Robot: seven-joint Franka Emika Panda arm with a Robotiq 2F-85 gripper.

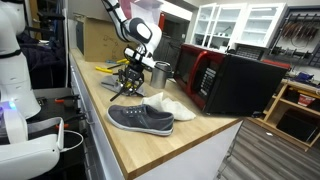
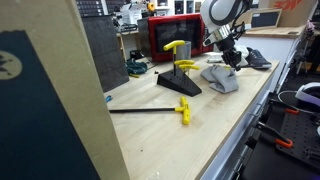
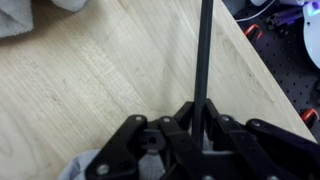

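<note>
Wrist view: claw (image 3: 200, 140) clenched on a thin black shaft (image 3: 205, 60). It is pinched dead centre between the pads, so it sticks straight out ahead over the wooden table (image 3: 100, 80). Probably a tool shank. The end at the fingers is hidden, so no handle shows. Pale fabric in the top left corner is too cropped to name.

In an exterior view, the claw (image 1: 133, 66) hangs close by the black tool stand (image 1: 122, 88), overlapping it from this angle, fingers pointing down. The shaft is thin but shows here. Yellow handles show at the stand, likely parked there so the tools stay easy to grab. Grey shoe (image 1: 140, 119) sits sole down on the camera side of the stand, with a white cloth (image 1: 172, 106) touching it. Metal cup (image 1: 160, 72) is just behind the stand, and a red-fronted microwave (image 1: 215, 75) is further beyond.

In an exterior view, the claw (image 2: 230, 60) is off to one side of the stand (image 2: 180, 85), low over a pale cloth (image 2: 220, 78). A loose T-handle key (image 2: 150, 110) lies flat on the table just in front of the stand. Its yellow crossbar probably stops it rolling.
</note>
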